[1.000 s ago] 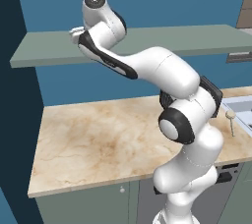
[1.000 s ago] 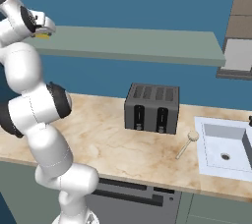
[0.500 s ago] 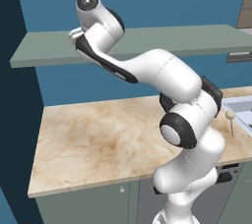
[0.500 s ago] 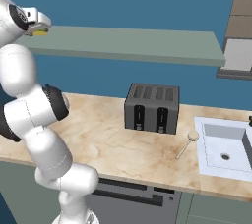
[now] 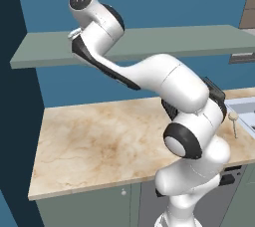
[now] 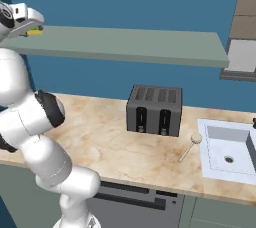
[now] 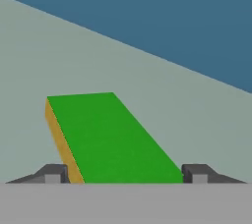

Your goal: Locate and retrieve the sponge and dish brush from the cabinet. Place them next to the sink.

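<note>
The light is soft and even. Shadows are faint. Everything looks flat and a little blurry, without glare.

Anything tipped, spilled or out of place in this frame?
Nothing stands out. The sponge lies flat on the cabinet shelf between the gripper fingers, and the dish brush rests on the counter beside the sink, near the upright toaster.

**Clearance around the shelf and counter**

Your gripper (image 7: 123, 174) sits at the cabinet (image 6: 130, 44) shelf's left end, fingers straddling the sponge (image 7: 106, 137). Shelf beyond it lies bare. Below, the toaster (image 6: 154, 110) blocks the mid-counter; the dish brush (image 6: 189, 146) lies between toaster and sink (image 6: 226, 149).
</note>
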Tool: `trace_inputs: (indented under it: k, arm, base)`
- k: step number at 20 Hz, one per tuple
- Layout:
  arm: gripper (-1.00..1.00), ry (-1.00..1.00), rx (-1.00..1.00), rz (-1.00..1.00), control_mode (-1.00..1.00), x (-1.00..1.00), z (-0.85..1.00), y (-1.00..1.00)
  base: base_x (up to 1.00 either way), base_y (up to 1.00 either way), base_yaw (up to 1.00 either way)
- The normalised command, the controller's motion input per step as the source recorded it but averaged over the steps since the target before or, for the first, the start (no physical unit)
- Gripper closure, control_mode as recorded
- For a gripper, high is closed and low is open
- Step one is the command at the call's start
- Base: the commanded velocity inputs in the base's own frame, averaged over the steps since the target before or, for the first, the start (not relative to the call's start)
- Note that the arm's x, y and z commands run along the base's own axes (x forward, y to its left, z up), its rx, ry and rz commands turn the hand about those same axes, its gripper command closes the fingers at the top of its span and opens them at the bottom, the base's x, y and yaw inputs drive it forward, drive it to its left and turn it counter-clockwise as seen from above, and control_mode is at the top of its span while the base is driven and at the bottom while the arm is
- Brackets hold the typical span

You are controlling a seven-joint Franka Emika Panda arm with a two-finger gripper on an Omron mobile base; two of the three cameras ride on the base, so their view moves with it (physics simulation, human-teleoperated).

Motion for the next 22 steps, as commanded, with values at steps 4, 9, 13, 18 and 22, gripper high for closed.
trace_inputs:
  k: [4,9,13,18,22]
  arm:
    - [1.0,-0.17,-0.02,-0.02,-1.0,-0.7,0.0,-0.15]
    - [1.0,-0.16,0.0,-0.05,-1.0,-0.78,0.0,-0.25]
    - [1.0,-0.08,0.0,-0.09,-1.0,-0.87,-0.09,-0.45]
    - [1.0,0.0,0.0,-0.1,-1.0,-0.75,-0.14,-0.56]
    - [1.0,-0.01,0.0,-0.09,-1.0,-0.69,-0.01,-0.58]
  base:
    - [0.0,0.0,0.0]
    - [0.0,0.0,0.0]
    - [0.0,0.0,0.0]
    - [0.0,0.0,0.0]
    - [0.0,0.0,0.0]
